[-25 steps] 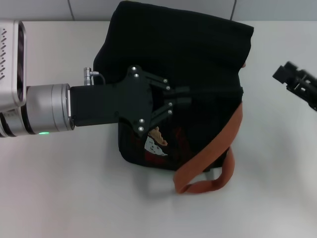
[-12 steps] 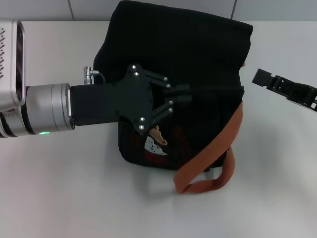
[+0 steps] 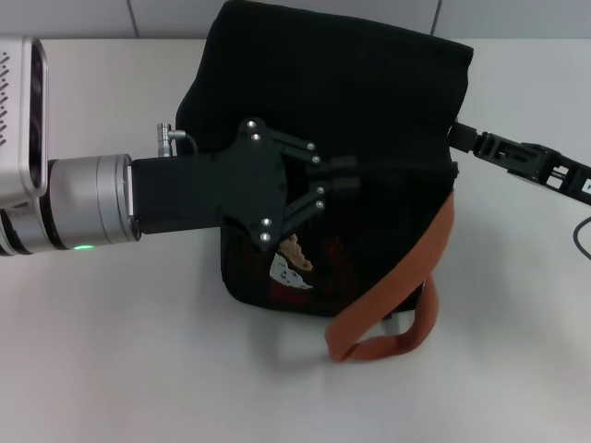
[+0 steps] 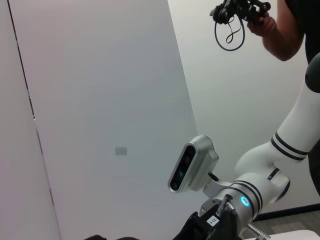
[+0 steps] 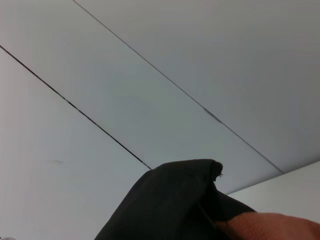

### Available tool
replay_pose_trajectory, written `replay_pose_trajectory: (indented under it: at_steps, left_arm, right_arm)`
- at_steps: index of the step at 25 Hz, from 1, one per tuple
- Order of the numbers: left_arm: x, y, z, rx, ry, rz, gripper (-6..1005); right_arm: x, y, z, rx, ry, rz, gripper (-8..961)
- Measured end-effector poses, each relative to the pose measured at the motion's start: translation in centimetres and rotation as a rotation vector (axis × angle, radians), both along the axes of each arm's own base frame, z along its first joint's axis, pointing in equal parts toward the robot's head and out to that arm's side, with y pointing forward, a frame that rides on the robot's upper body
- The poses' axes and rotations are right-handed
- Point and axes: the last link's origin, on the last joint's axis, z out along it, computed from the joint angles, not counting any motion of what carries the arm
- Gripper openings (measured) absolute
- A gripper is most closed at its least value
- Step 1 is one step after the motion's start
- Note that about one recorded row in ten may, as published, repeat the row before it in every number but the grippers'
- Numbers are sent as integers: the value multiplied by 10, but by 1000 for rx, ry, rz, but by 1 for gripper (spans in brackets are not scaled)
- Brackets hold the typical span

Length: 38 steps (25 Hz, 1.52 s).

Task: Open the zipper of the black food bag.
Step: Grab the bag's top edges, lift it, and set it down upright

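The black food bag (image 3: 351,92) stands mid-table with its printed front facing me and an orange-brown strap (image 3: 397,286) hanging down its right side. My left gripper (image 3: 343,175) reaches in from the left over the bag's top, its fingers drawn together on the fabric. I cannot make out the zipper or its pull against the black cloth. My right gripper (image 3: 462,137) comes in from the right and its tip meets the bag's upper right edge. The right wrist view shows a bag corner (image 5: 170,205) and a bit of strap (image 5: 270,227) close up.
The white table (image 3: 138,351) spreads around the bag, with a wall behind it. A loop of strap (image 3: 379,346) lies on the table in front of the bag. In the left wrist view a person's hand (image 4: 265,22) holds a black device with a hanging cable high up.
My right gripper has moved left from well off the bag's right side until it reaches the bag's edge. The left gripper has stayed on the bag's top.
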Motion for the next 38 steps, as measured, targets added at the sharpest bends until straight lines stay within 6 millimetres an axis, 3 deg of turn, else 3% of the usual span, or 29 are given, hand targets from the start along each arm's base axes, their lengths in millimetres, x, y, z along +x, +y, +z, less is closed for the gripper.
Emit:
replay_pose_trajectory:
  at_steps: [8,30,33,38]
  left_arm:
    - [1,1,0,10,-14,-5,88]
    - [3,1,-3,3,-17,-12,88]
    - [2,1,-4,2,-19,-11,88]
    - [1,0,-6,-1,-22,-8,88]
  right_arm:
    - [-3,2,0,-1,0,12,298]
    - [-19,8,-15,-38,-8,55,298]
    - [-20,8,-15,-35,-12,58,167]
    - [-19,7,-16,-33,-12,57,128]
